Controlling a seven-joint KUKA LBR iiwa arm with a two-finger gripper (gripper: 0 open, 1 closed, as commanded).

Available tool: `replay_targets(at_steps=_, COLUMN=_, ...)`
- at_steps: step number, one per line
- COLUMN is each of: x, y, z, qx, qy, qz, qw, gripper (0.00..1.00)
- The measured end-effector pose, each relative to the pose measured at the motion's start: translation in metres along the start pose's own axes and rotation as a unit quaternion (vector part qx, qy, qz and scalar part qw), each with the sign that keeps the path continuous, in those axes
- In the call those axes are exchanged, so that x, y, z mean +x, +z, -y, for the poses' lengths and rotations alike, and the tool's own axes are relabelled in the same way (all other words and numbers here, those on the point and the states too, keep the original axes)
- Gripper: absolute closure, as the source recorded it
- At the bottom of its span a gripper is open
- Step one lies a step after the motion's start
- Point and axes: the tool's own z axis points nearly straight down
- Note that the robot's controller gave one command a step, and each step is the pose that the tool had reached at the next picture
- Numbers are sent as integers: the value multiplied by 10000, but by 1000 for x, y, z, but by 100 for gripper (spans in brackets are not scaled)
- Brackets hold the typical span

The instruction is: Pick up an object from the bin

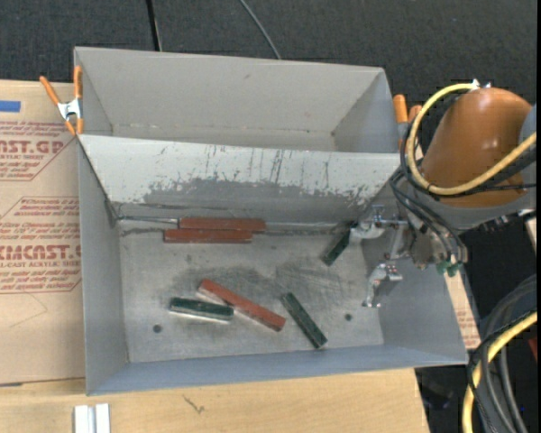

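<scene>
**Gripper spread at the right end of the bin, beside a short green stick**

The gripper (377, 255) hangs low over the right end of the grey bin (234, 97), close to the right wall. Its two metal fingers stand apart, one toward the far side and one toward the near side, and nothing shows in the gap between them. Above it sits the arm's orange cover (476, 147), ringed by yellow and black cables (413, 147).

The nearest thing is a short dark green stick (335, 249). It lies tilted just left of the far finger, its upper end close to that finger's tip. Whether the two touch cannot be told.

The other pieces lie further left on the bin floor:

- A long brown bar (212, 232) rests along the foot of the far wall.
- A red bar (243, 305) lies slanted in the middle of the floor.
- A green-and-white stick (201, 309) lies just left of the red bar, near its far-left end.
- A dark green bar (304, 320) lies slanted to the right of the red bar, toward the near wall and well apart from the gripper.
</scene>
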Motion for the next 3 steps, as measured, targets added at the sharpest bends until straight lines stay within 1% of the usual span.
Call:
replay_targets(at_steps=1, x=-12, y=55, z=-70, qx=-1, qy=-127, qz=15, qw=9999, gripper=0)
replay_targets(at_steps=2, x=-9, y=63, z=-101, qx=-14, qy=-21, qz=-25, qw=10000, gripper=0)
replay_targets(at_steps=3, x=-17, y=100, z=-155, qx=-4, qy=-703, qz=8, qw=9975, gripper=0)
